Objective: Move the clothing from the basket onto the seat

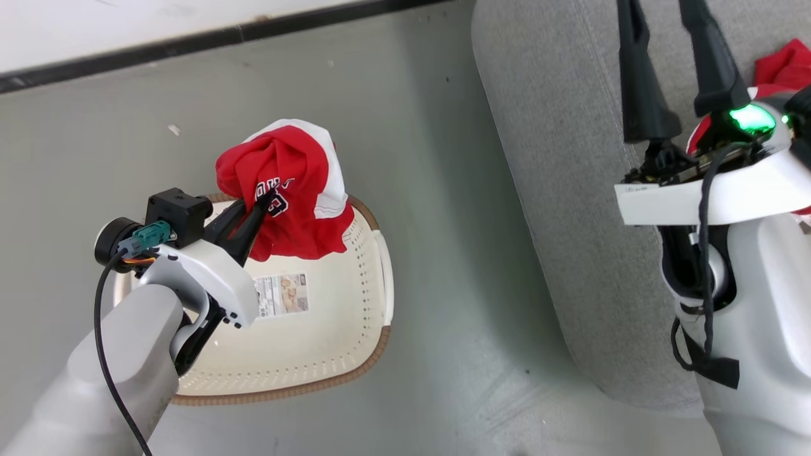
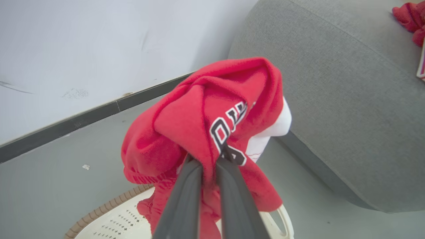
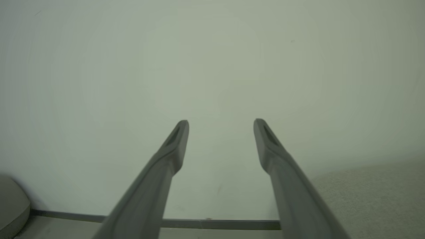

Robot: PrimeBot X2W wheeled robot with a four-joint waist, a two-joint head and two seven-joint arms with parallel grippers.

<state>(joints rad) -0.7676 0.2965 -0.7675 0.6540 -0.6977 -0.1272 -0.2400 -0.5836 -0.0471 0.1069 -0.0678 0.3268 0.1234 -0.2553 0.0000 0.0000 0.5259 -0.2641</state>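
My left gripper (image 1: 261,206) is shut on a red garment (image 1: 285,190) with white trim and black-and-white lettering, which hangs bunched above the far end of the cream basket (image 1: 355,329). In the left wrist view the fabric (image 2: 199,132) drapes over my gripper (image 2: 208,162), its fingers pinched together, with the basket rim (image 2: 99,212) below. The basket's floor shows its paper label (image 1: 282,294). The grey seat (image 1: 570,190) lies to the right. My right gripper (image 1: 659,12) stands open above the seat, its tips cut off at the top edge. Another red garment (image 1: 782,66) lies on the seat.
Grey floor (image 1: 443,253) separates basket and seat. A white wall with a dark skirting (image 1: 190,41) runs along the far side. The right wrist view faces the wall, with my open gripper (image 3: 220,126) and a bit of seat cushion (image 3: 375,199) at lower right.
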